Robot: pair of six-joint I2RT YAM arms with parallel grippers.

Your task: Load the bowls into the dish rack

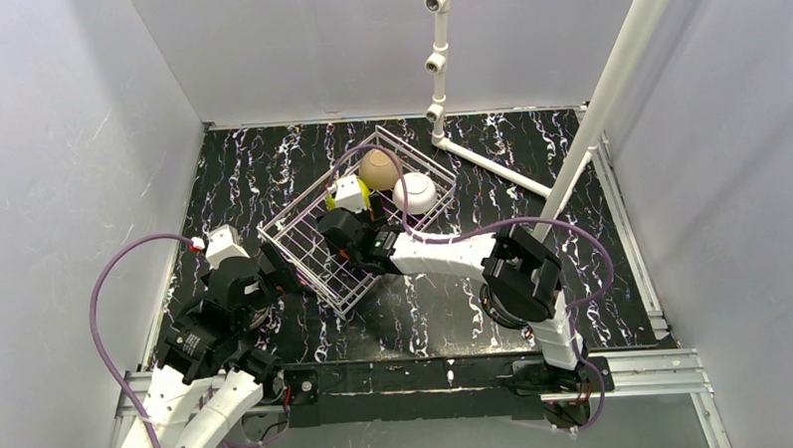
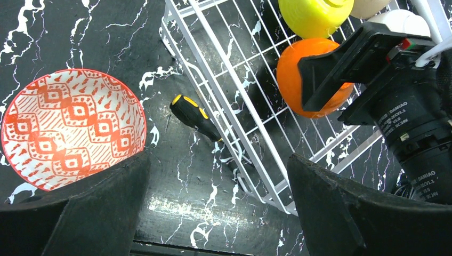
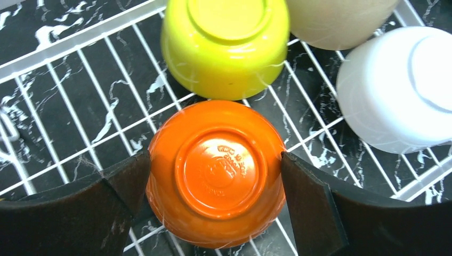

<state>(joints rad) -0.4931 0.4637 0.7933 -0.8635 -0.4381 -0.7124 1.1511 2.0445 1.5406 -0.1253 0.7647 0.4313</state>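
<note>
The dish rack (image 1: 304,249) lies at an angle mid-table. Inside it, upside down, are a yellow-green bowl (image 3: 226,48), a tan bowl (image 3: 341,21), a white bowl (image 3: 397,90) and an orange bowl (image 3: 216,170). My right gripper (image 3: 216,160) is open, its fingers astride the orange bowl and right against its sides while the bowl rests on the rack wires. My left gripper (image 2: 218,165) hangs open and empty over the table by the rack's near corner (image 2: 266,197). A bowl with a red-patterned inside (image 2: 69,128) sits upright on the table to the left of it.
A black-and-yellow screwdriver (image 2: 194,117) lies on the table against the rack's outer side. A white pipe frame (image 1: 490,166) stands at the back right. Grey walls close in the table on three sides.
</note>
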